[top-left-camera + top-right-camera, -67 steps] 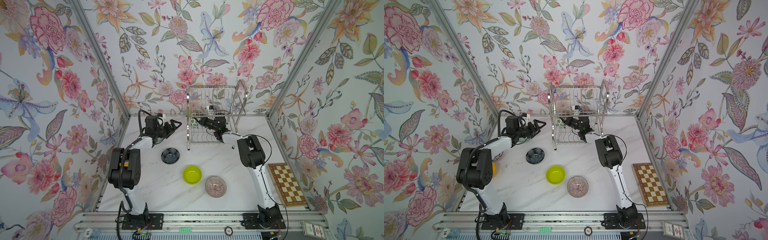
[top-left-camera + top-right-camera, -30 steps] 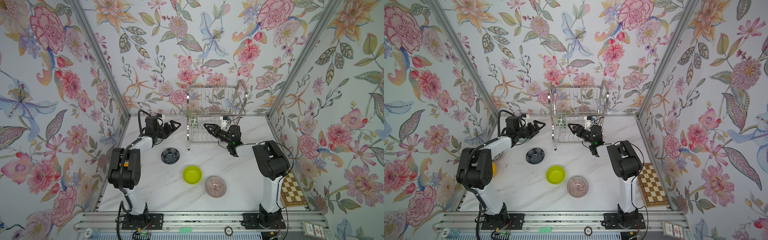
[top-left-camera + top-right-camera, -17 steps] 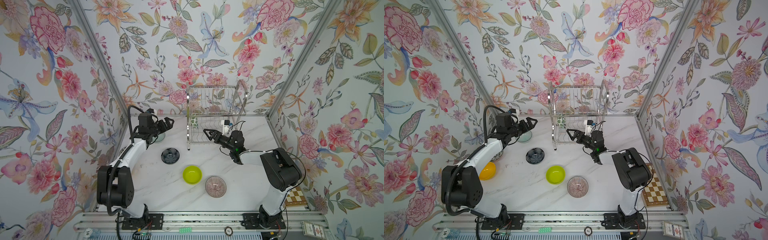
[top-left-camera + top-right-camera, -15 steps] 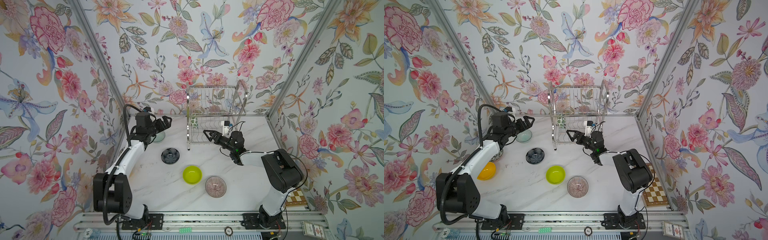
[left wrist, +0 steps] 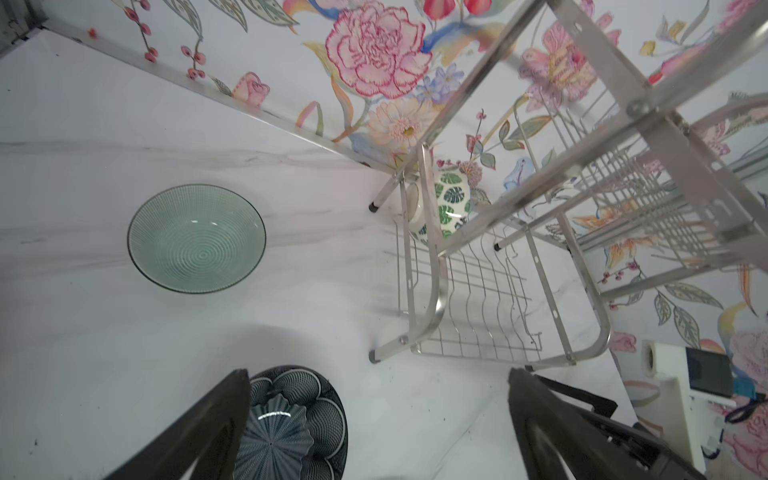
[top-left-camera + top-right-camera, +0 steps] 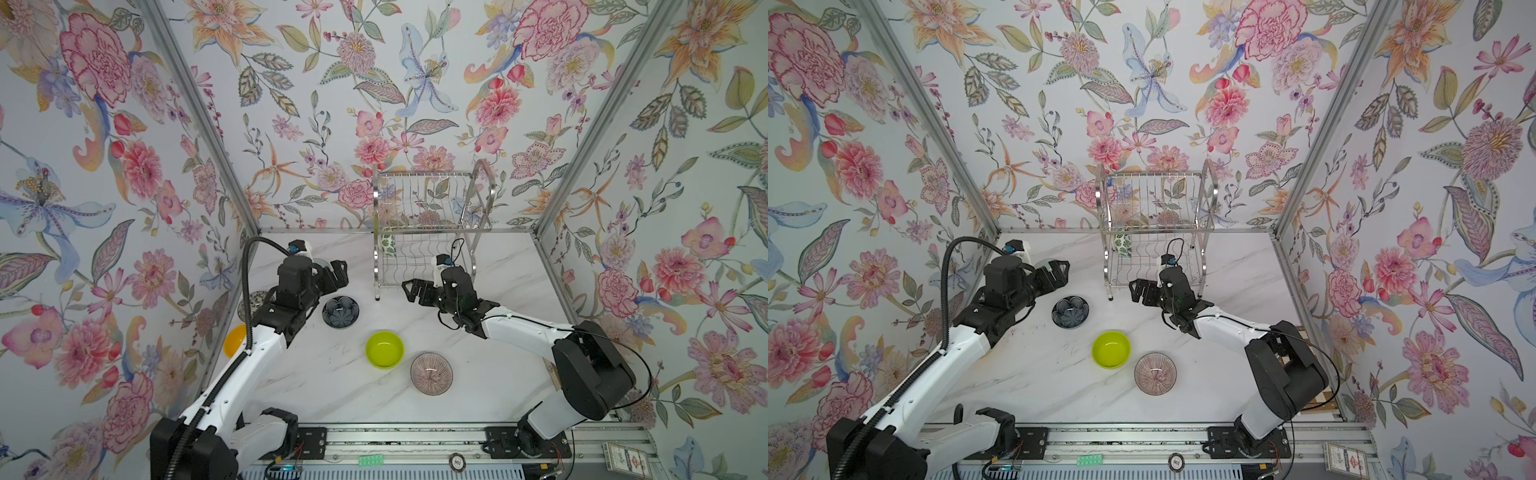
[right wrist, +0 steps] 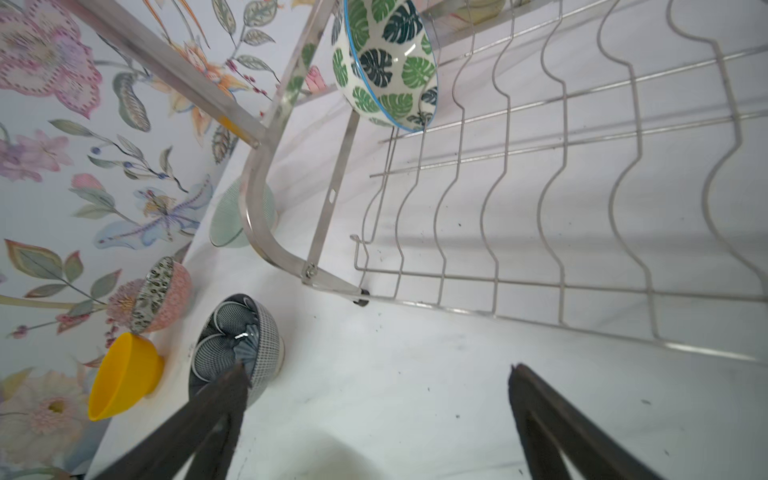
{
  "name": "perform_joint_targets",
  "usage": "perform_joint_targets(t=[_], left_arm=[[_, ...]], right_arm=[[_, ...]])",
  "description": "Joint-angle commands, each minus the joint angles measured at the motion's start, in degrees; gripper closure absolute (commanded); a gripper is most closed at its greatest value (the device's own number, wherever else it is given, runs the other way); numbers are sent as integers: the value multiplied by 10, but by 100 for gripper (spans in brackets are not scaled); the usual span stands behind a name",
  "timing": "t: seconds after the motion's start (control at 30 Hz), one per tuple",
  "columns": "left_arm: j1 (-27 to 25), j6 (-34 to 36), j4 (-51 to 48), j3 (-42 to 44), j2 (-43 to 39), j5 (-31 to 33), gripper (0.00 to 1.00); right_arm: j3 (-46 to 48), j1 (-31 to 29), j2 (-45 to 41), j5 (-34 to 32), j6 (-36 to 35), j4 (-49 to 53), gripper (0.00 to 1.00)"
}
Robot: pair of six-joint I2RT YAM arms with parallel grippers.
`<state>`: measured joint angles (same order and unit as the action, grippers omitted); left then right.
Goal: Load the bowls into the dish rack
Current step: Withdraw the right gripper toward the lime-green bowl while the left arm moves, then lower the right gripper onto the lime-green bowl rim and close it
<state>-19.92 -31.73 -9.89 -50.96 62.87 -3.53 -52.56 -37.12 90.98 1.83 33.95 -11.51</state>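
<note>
Top views: the bench (image 6: 332, 395) carries six loose bowls, all in front of or to the left of the dish rack (image 6: 419, 227).

1. Farthest out in front of the rack sits the pink radial-striped bowl (image 6: 431, 373), upright. The lime green bowl (image 6: 384, 349) sits just beside it, one step closer to the rack.
2. Well to the rack's front left, at the bench's left edge, lie the orange-yellow bowl (image 6: 235, 340) and the black-white speckled bowl (image 6: 253, 301). The left arm partly hides both. Both sit upright on the bench.
3. The dark navy flower bowl (image 6: 340, 312) sits upright near the rack's front left foot.
4. The left hand (image 6: 336, 276) hovers between the navy bowl and the rack's left side. Its jaws are spread wide and grasp nothing.
5. The right hand (image 6: 409, 291) hovers at the front edge of the rack's lower tier. It too is released and empty, as the right wrist view confirms (image 7: 376, 368).
6. The pale celadon bowl (image 5: 196, 239) sits upright to the left of the rack, apart from its feet.
7. The green-leaf white bowl (image 7: 384, 66) stands on edge in the wire slots at the left end of the rack's lower tier.
</note>
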Motion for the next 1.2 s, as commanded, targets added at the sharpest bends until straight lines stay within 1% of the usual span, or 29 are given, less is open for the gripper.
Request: perform_joint_targets(t=[0.0,0.13,0.17,0.27,0.3,0.4,0.5,0.6,0.7,0.77,0.87,1.0,1.1,1.17], left_arm=[[-41,6,-2,45,-47,89,1],[-65,-2,2,92,-73,114,1],[-71,-1,1,101,-77,118,1],[-93,-9,11,126,-82,115,1],[-101,-11,14,133,-83,114,1],[-128,-17,21,155,-83,126,1],[-147,-17,34,175,-81,147,1],[-157,-21,42,184,-80,156,1],[-165,-17,46,189,-84,167,1],[-168,-13,47,193,-88,172,1],[-169,-8,45,197,-92,176,1],[-169,-2,38,198,-99,184,1],[-169,5,32,197,-100,192,1],[-169,7,30,197,-100,191,1]], right_arm=[[-15,-20,-20,-39,-41,136,1],[-11,-37,-12,-2,-29,165,1],[-13,-45,-8,-4,-29,174,4],[-16,-73,-6,-21,-29,194,7],[-16,-83,-6,-25,-28,198,10],[-20,-102,-4,-26,-24,214,14],[-32,-116,8,-23,-25,230,24],[-43,-126,26,-18,-24,239,35],[-56,-133,50,-20,-26,245,37],[-68,-135,69,-18,-29,249,41],[-86,-138,93,-25,-35,261,50],[-99,-138,107,-41,-48,273,54],[-111,-139,116,-40,-56,284,59],[-119,-142,119,-40,-59,291,60]])
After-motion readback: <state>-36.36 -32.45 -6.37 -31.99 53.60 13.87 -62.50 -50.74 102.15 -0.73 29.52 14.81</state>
